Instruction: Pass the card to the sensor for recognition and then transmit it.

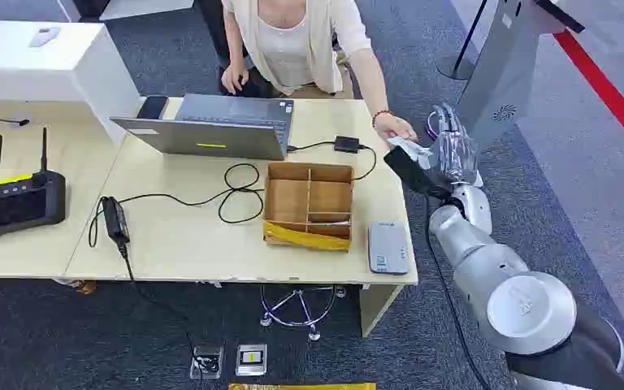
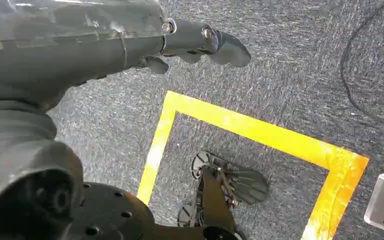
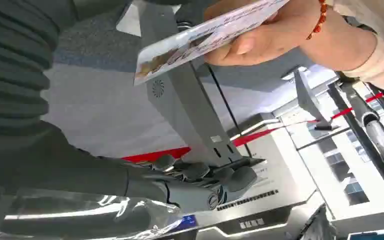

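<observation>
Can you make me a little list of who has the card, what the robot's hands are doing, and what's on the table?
card: held by the person's hand, just above the robot's right hand
right hand: raised beside the table corner, fingers apart, holding nothing
left hand: hanging over the carpet, holding nothing
table: laptop, wooden box, card reader, cables
person: seated behind the table

Office-type test area: grey carpet [image 1: 41,333], light wood table [image 1: 187,244] with laptop [image 1: 219,126] at 12 o'clock, cables, card reader [image 1: 388,247]. Entry gate [image 1: 504,65] with red floor line [image 1: 605,89] at 2 o'clock; yellow floor tape [image 2: 260,132] marks the standing spot.
</observation>
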